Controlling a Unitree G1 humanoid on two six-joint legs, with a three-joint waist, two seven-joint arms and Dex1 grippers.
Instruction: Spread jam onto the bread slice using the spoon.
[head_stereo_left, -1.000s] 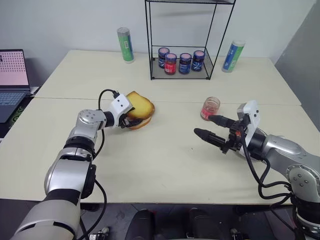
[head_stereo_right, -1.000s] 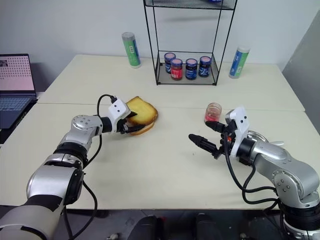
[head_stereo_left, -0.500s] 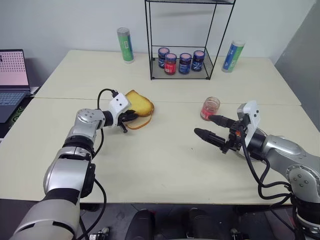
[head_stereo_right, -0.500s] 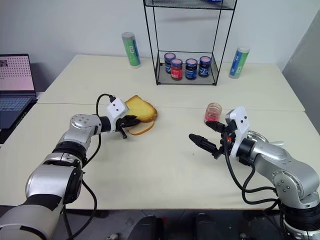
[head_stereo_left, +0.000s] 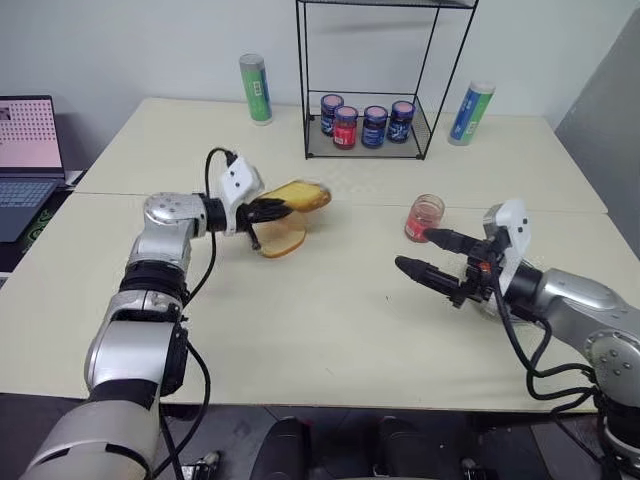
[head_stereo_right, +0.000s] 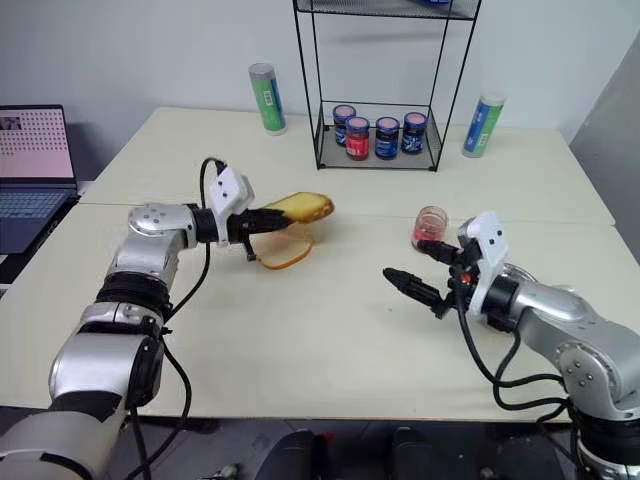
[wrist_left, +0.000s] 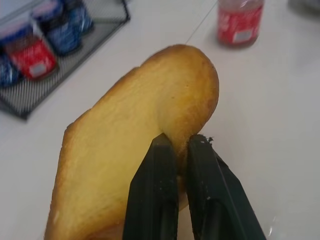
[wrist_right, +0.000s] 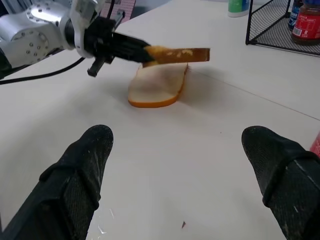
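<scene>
No legible text. Labels on the jars (head_stereo_left: 363, 125) in the wire rack (head_stereo_left: 365, 152), on the green tube (head_stereo_left: 256, 90), on the blue-green tube (head_stereo_left: 471, 114) and on the open jar (wrist_left: 239, 22) are too small or blurred to read. Laptop screen (head_stereo_left: 27, 135) shows only a pattern of dots.

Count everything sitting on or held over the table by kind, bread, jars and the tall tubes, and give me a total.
Bread slices: 2, the bread slice held by the left gripper, and a paler slice lying flat.
Lidded jars in the wire rack: 4.
Open jam jar: 1.
Tall tubes: 2, green and blue.
Total: 9.
</scene>
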